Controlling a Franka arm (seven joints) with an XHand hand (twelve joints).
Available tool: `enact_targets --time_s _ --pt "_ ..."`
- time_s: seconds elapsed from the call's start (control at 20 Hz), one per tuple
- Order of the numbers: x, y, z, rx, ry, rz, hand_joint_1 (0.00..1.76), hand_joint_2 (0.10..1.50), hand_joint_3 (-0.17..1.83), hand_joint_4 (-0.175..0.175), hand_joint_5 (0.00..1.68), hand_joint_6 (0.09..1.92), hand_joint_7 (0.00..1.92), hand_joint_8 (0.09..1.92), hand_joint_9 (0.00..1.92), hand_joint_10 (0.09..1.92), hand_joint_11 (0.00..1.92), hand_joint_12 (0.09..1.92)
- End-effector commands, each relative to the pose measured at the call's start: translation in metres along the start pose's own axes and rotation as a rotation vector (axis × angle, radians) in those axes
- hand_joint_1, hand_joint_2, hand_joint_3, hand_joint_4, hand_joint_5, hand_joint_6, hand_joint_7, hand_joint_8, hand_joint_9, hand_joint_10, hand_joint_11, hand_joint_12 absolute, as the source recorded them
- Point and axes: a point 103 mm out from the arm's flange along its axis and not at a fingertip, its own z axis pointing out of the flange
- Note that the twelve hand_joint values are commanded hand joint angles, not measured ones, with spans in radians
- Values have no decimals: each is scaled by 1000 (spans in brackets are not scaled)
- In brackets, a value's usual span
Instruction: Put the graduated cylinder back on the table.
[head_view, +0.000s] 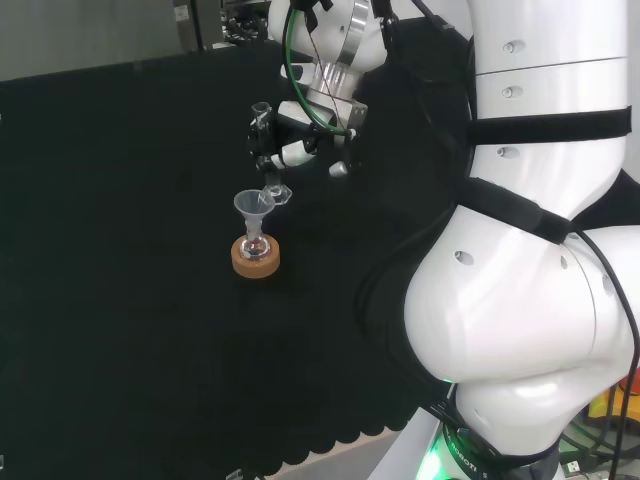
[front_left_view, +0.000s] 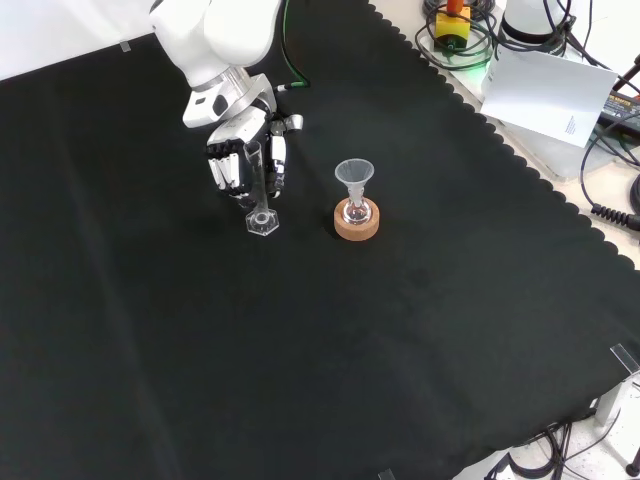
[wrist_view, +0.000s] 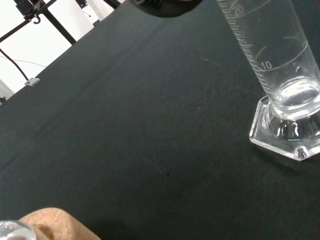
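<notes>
One flask (front_left_view: 356, 212) — funnel (front_left_view: 354, 176) seated inside.

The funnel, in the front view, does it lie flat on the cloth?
No, the funnel stands upright in a small flask on the cork ring.

Black scalloped cloth (front_left_view: 300, 350), white paper sheet (front_left_view: 545, 95), tangled cables (front_left_view: 610, 190) beyond

Even overhead light is falling on the black cloth (front_left_view: 300, 350), casting faint shadows. Glare is glinting off the graduated cylinder (wrist_view: 280, 75) base, while the cork ring (wrist_view: 55, 225) is blurring close up.
</notes>
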Motion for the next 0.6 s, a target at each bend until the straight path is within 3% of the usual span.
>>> enact_targets --time_s 0.05,0.2,0.6 --pt "-5 -6 -2 34 -3 14 1084 1077 -36 -67 918 804 877 554 1257 87 948 1001" --pt "-9 -8 -3 56 -5 31 1052 1053 -113 -63 884 638 814 575 1202 87 831 1057" --pt "-14 -8 -8 93 3 68 971 1037 -175 -41 732 633 686 597 1072 87 595 1209"
